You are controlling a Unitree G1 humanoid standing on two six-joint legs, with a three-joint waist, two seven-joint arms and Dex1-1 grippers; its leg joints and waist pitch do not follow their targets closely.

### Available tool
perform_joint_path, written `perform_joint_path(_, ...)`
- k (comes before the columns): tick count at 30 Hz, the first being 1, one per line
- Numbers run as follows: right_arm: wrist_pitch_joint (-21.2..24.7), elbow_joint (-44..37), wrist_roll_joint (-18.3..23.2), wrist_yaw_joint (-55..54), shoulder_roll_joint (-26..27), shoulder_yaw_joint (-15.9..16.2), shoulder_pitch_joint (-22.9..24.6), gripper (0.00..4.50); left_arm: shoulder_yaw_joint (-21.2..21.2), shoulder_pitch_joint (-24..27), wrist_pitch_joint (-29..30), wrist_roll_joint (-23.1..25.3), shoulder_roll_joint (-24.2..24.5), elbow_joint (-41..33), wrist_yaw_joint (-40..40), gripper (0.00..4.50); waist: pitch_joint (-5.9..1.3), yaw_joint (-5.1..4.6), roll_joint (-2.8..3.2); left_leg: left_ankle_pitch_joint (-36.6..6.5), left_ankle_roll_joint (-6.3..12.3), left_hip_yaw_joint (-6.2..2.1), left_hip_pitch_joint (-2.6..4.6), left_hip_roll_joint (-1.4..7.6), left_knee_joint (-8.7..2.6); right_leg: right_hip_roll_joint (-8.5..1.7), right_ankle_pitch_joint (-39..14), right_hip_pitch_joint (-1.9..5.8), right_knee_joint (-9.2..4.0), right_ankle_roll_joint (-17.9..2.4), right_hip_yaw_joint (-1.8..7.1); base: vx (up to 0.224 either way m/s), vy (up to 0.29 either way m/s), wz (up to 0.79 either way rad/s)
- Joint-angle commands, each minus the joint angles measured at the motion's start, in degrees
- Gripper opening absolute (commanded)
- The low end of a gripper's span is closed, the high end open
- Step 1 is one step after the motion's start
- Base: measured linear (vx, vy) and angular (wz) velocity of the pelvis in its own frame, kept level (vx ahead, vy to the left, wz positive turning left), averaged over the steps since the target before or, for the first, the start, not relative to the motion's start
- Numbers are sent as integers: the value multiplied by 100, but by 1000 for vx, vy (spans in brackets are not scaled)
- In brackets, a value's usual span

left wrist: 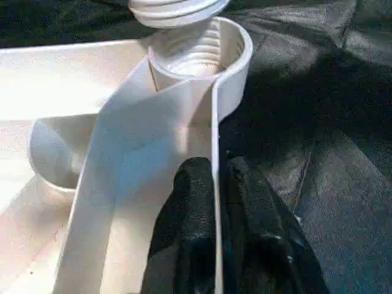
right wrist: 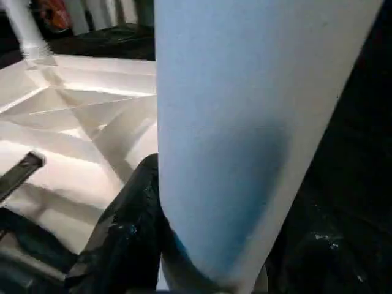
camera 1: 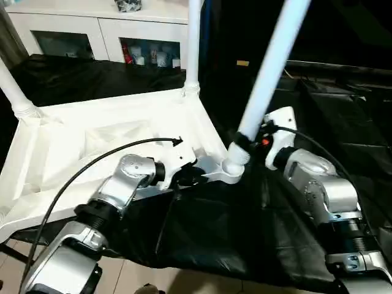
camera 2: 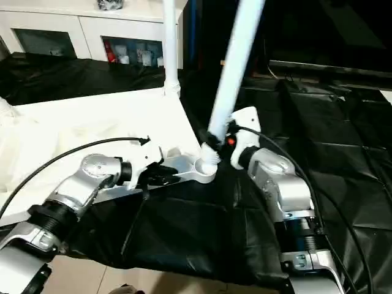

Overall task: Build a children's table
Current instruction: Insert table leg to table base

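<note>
The black sheet (camera 1: pixel 343 122) covers the whole work surface; on it lies the children's table top (camera 1: pixel 92 153), upside down with its ribbed underside up; behind stands a white glass-door cabinet (camera 1: pixel 104 37) with small items on its shelves, too blurred to name. Two legs (camera 1: pixel 193 43) already stand upright in the far corner sockets; a third leg (camera 1: pixel 269 73) leans steeply, its threaded foot just above the near corner socket (left wrist: pixel 202 49), whose threaded well is bare inside. The right gripper (camera 1: pixel 248 144) holds this leaning leg low down, its fingers (right wrist: pixel 128 233) spread to the tube's width and pressed against it. The left gripper (left wrist: pixel 214 202) is nearly closed, its two black fingertips pinching the thin rim of the top just beside that socket.
</note>
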Motion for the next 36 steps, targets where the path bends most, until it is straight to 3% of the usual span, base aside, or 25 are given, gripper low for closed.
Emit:
perform_joint_path(1,77,-116,76,150,-72,75,-34,188,-112,56,180,187,129,136,-66,18,-411,11,-7,-891,-81,-38,48,179,-415,-307,-564,300,-416,-1308,175,0,0,0)
perform_joint_path(8,283,102,-79,297,-171,280,-85,188,-56,77,130,139,109,118,-217,0,-411,9,-44,-834,-43,-35,41,185,-418,-311,-567,299,-420,-1342,171,0,0,0)
perform_joint_path(22,361,652,-94,369,-63,333,-267,188,-23,180,121,85,110,-49,-464,0,-400,6,-52,-900,-43,-32,43,190,-430,-322,-790,283,-436,-1293,179,0,0,0)
perform_joint_path(25,429,757,42,488,-21,283,-284,188,-12,189,119,122,104,-66,-469,0,-401,2,-60,-903,-33,-29,49,195,-431,-322,-793,274,-439,-1300,180,0,0,0)
perform_joint_path(29,260,805,251,501,9,-14,-72,188,58,210,167,117,92,-109,-343,0,-407,17,-71,-910,-20,-29,50,203,-432,-333,-749,278,-435,-1313,181,0,0,0)
perform_joint_path(33,-41,790,383,494,67,-248,186,188,116,189,171,122,57,-53,-221,0,-405,19,-81,-922,-1,-26,45,198,-435,-330,-786,275,-445,-1296,177,0,0,0)
perform_joint_path(36,-333,700,449,512,156,-380,521,188,147,158,144,161,23,17,-113,0,-400,32,-54,-1007,2,-20,55,208,-443,-334,-889,257,-476,-1265,186,0,0,0)
